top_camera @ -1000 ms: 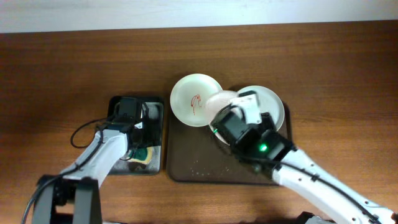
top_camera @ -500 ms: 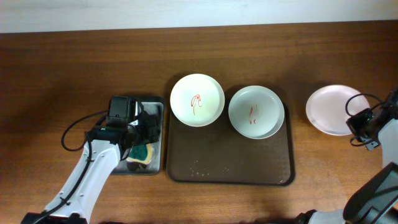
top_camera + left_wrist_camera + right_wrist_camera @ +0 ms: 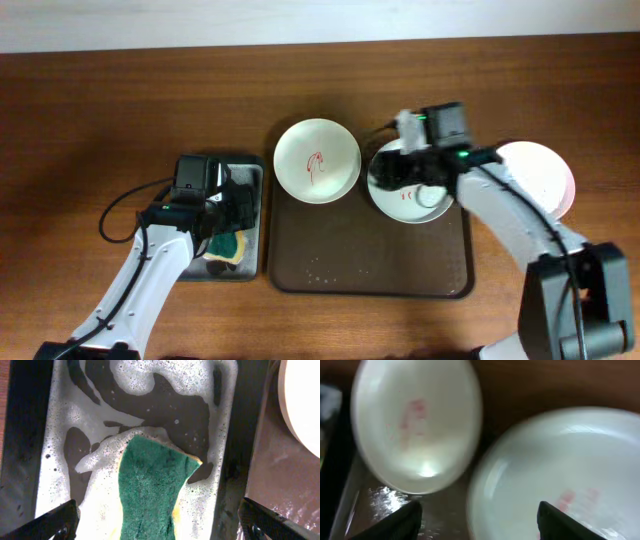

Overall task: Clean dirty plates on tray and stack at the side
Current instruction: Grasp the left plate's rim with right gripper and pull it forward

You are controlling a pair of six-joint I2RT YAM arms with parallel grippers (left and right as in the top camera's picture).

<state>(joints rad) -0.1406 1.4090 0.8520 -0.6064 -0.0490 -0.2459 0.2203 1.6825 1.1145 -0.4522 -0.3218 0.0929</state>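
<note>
A green sponge with a yellow edge is lying in a black sponge tray, reaching up from the bottom of the view. White foam is covering much of the sponge tray's floor, leaving dark bare patches. The left hand is hanging above it with its two dark fingers spread wide, one at each lower corner, neither touching the sponge. To the right, a wet brown tray is showing, and a pale plate is curving into the upper right corner.
</note>
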